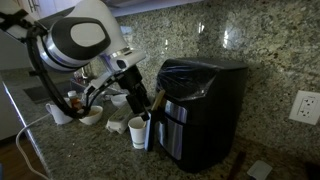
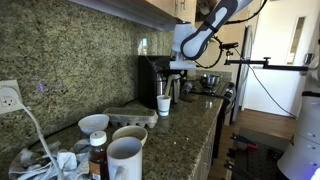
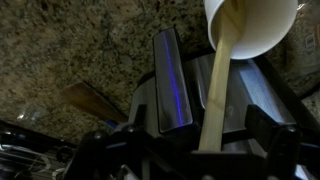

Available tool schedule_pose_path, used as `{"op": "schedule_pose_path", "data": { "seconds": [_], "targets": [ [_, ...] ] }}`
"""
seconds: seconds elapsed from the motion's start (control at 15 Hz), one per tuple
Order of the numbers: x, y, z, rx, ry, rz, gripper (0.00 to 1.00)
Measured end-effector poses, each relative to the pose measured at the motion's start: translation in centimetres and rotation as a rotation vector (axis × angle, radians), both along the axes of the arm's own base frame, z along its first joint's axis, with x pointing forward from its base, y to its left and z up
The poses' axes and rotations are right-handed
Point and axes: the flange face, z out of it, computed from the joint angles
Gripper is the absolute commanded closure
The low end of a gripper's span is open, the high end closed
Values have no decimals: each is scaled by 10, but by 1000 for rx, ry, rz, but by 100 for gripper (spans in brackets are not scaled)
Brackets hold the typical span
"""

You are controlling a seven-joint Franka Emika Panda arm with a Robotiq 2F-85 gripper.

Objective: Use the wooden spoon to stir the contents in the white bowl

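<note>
Wooden spoon point(image 3: 218, 90) stands in a white cup point(image 3: 250, 25) at one o'clock, its handle between the wide-open, empty pincer point(image 3: 185, 147). White bowl point(image 2: 130, 131) sits on the tabletop point(image 2: 185, 135), seven o'clock of the cup.

The worktop point(image 1: 90, 150) and the backsplash point(image 1: 250, 35) share one pattern: speckled granite, brown and grey with dark flecks and pale glints. The wooden spoon point(image 3: 218, 95) is light tan and unpatterned. The cup point(image 3: 255, 25) is white with a thin green band near its base. The appliance point(image 1: 200, 110) is glossy black, with a blue streak across it in the wrist view. The robot arm point(image 1: 80, 40) is white with black joints, and the claw point(image 3: 190, 155) is black. The white bowl point(image 2: 130, 134) shows tan inside. The wall socket point(image 1: 303, 107) is white.
</note>
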Motion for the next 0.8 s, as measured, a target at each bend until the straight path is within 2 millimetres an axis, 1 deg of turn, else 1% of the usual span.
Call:
{"op": "schedule_pose_path", "data": {
  "seconds": [0.2, 0.4, 0.67, 0.8],
  "targets": [
    [-1, -8, 1, 50, 15, 55, 0],
    [-4, -20, 2, 89, 23, 120, 0],
    [-7, -37, 7, 107, 36, 215, 0],
    [-6, -41, 11, 111, 50, 271, 0]
  ]
}}
